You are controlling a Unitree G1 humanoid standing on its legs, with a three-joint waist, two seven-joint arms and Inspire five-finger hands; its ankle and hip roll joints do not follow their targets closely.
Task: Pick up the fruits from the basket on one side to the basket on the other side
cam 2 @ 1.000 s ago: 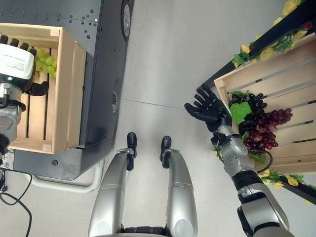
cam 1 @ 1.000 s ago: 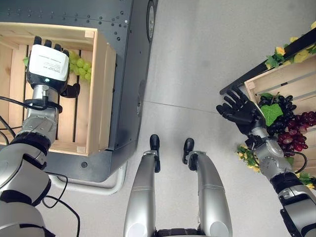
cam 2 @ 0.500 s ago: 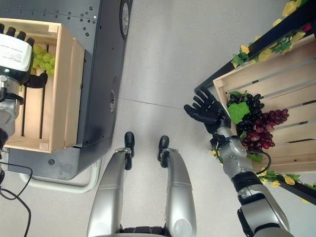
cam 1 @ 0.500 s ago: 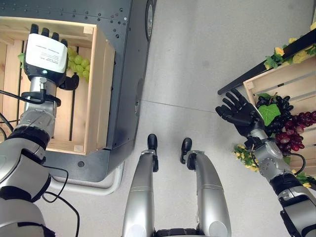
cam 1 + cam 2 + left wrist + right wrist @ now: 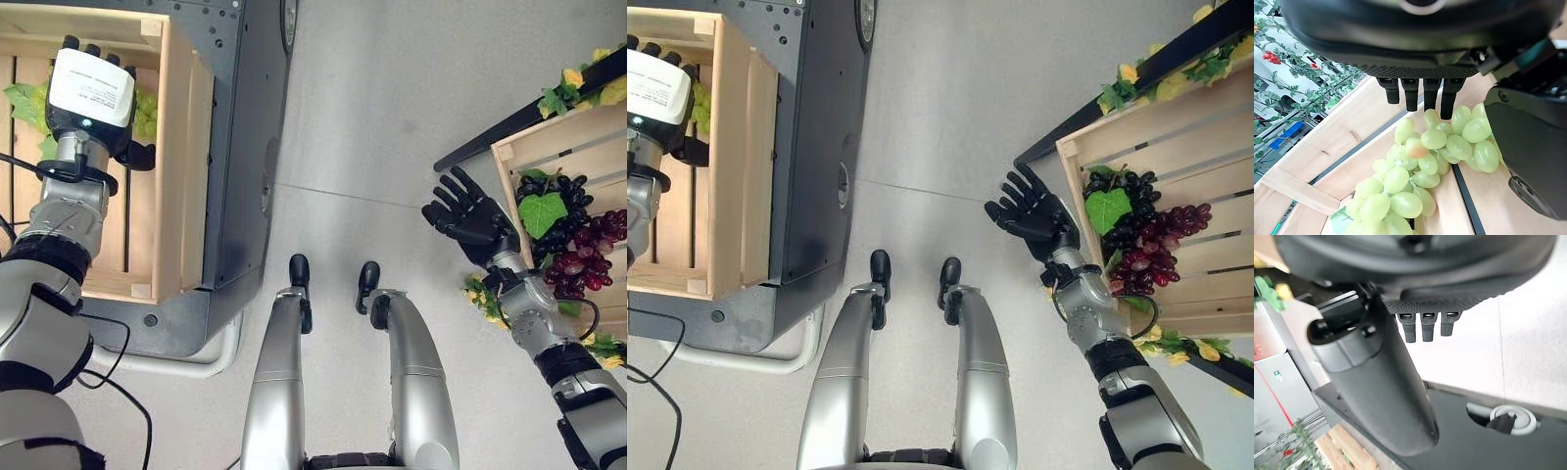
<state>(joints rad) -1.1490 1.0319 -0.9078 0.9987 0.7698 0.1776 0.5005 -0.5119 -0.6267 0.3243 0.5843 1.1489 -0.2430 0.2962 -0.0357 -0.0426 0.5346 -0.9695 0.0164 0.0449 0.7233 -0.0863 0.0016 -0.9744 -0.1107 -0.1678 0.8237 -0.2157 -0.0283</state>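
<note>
From the left eye view, the left hand is hovering with fingers relaxed over green grapes lying in the left crate, probably about to pick them up. In the right eye view, the right hand is spreading empty beside the right crate, where dark grapes are waiting. In the left wrist view, straight fingers are hanging above the bunch.

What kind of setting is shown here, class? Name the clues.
Probably a mock fruit-picking or sorting station indoors: slatted wooden crates, one holding green grapes, another holding dark and red grapes, with leafy decoration and a plain grey floor.
</note>
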